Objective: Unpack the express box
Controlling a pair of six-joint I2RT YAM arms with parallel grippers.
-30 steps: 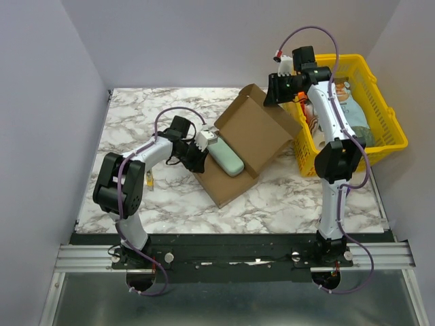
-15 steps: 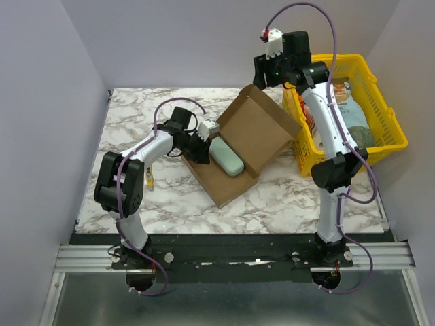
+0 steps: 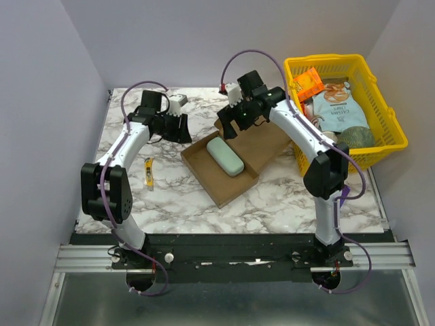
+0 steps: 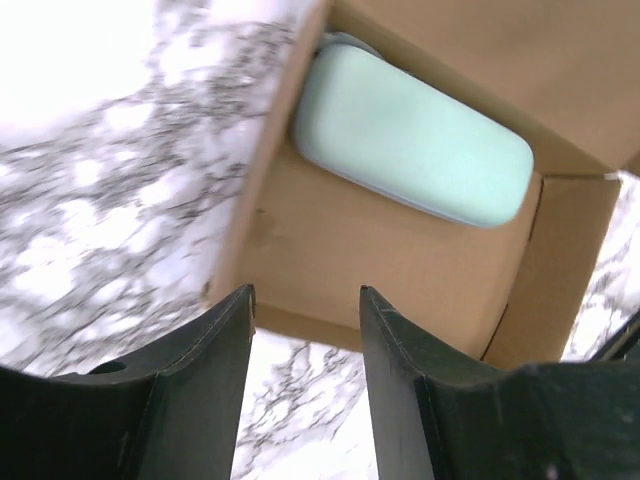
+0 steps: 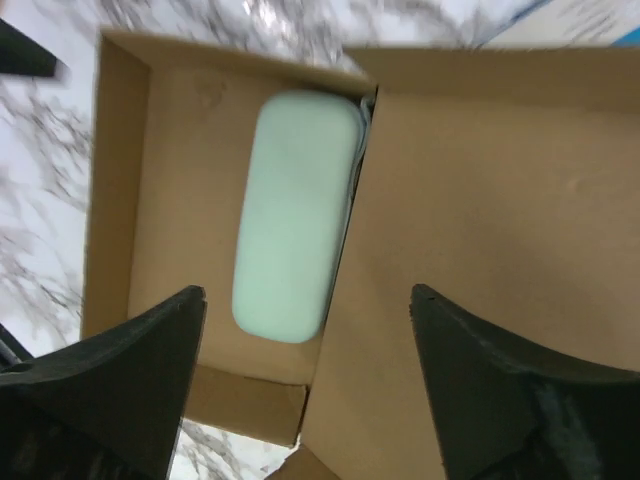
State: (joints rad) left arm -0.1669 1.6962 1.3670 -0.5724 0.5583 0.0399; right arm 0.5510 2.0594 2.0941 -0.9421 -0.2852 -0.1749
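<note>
Left arm extended at upper left, left gripper [image 3: 182, 128] jaws parted, empty, right arm arched over open express box [image 3: 212, 174], right gripper [image 3: 230, 126] jaws spread wide, empty

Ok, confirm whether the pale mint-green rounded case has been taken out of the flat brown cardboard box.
No, the pale mint-green rounded case lies flat inside the tray of the open brown cardboard box.
</note>
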